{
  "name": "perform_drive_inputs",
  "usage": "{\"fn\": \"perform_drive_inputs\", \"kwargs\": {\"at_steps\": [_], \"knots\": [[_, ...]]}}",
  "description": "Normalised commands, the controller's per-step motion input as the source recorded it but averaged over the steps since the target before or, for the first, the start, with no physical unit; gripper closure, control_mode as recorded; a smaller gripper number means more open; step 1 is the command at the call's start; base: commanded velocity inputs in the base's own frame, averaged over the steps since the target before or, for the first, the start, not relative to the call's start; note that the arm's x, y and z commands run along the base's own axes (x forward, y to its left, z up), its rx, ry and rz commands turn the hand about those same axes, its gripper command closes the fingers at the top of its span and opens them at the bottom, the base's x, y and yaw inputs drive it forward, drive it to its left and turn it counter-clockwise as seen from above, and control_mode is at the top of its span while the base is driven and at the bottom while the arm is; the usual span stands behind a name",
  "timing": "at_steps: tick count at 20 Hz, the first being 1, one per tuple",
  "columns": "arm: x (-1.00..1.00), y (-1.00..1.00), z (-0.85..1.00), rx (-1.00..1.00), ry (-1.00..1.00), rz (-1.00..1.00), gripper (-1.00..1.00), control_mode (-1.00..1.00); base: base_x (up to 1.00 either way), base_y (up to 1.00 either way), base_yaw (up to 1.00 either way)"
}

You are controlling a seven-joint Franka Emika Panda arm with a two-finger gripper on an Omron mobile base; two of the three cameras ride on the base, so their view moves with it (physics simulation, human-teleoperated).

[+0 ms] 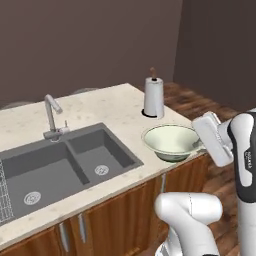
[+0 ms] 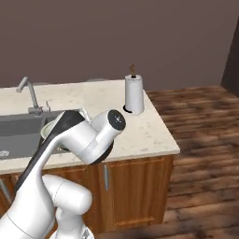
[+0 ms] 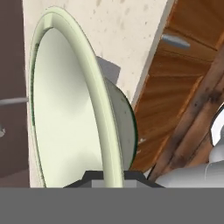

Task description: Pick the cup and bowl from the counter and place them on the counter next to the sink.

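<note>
The wide pale cream-green bowl (image 1: 169, 142) sits low over the beige counter (image 1: 110, 107), just right of the dark grey sink (image 1: 60, 170) and near the counter's front edge. Whether it rests on the stone I cannot tell. My gripper (image 1: 199, 146) comes in from the right and is shut on the bowl's right rim. In the hand view the thin rim of the bowl (image 3: 65, 109) runs straight down between the tips of my gripper (image 3: 109, 176). From the right base view my arm hides most of the bowl (image 2: 45, 132). The cup is out of view.
A white paper towel roll (image 1: 153, 97) stands upright on the counter behind the bowl, also seen at the back as the paper towel roll (image 2: 134, 94). A grey faucet (image 1: 52, 117) rises behind the sink, and a wire rack (image 1: 4, 195) lies at its left end. Wooden cabinet fronts (image 1: 125, 220) run below.
</note>
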Motion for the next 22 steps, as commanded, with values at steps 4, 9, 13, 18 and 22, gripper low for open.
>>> {"fn": "perform_drive_inputs", "kwargs": {"at_steps": [4,9,13,18,22], "knots": [[0.00,0.00,0.00,0.00,0.00,0.00,1.00,1.00,1.00,-0.58,0.58],[0.00,0.00,0.00,0.00,0.00,0.00,1.00,1.00,0.80,-0.42,0.45],[0.00,0.00,0.00,0.00,0.00,0.00,1.00,1.00,0.00,0.00,0.00],[0.00,0.00,0.00,0.00,0.00,0.00,1.00,1.00,0.00,0.00,0.00],[0.00,0.00,0.00,0.00,0.00,0.00,1.00,1.00,0.00,0.00,0.00]]}}
